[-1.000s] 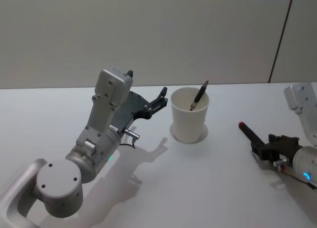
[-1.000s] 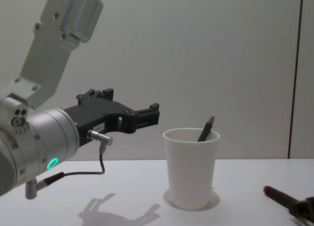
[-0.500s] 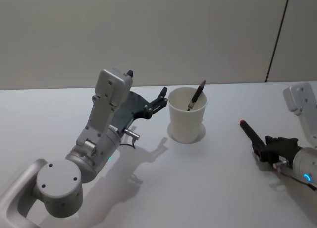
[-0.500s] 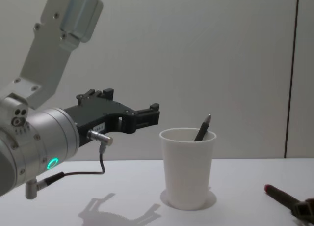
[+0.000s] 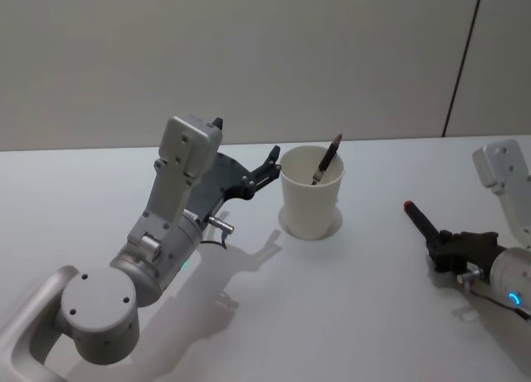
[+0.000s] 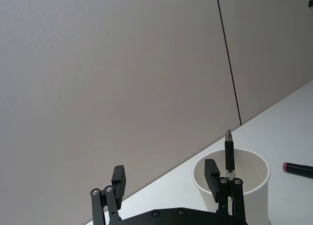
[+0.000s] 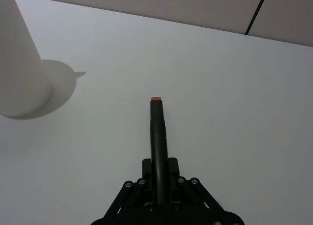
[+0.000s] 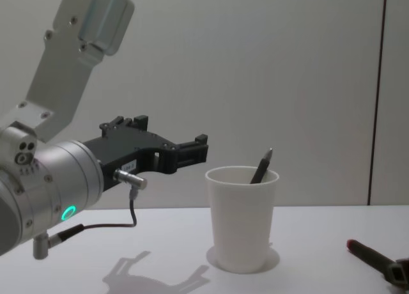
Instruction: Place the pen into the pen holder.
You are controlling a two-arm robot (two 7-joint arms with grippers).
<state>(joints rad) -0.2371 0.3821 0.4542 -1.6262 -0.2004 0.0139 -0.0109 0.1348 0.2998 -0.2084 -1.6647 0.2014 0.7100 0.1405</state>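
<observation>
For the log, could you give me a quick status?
Left gripper open beside pen holder. One pen inside. Right gripper shut on red-tipped pen.

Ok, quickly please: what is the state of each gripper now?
Left gripper: open, holding nothing, raised beside the paper cup.
Right gripper: shut on a dark red-tipped pen, low over the table.

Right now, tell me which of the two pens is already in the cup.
The dark pen leaning inside the white cup; the red-tipped pen is clamped in the right gripper.
</observation>
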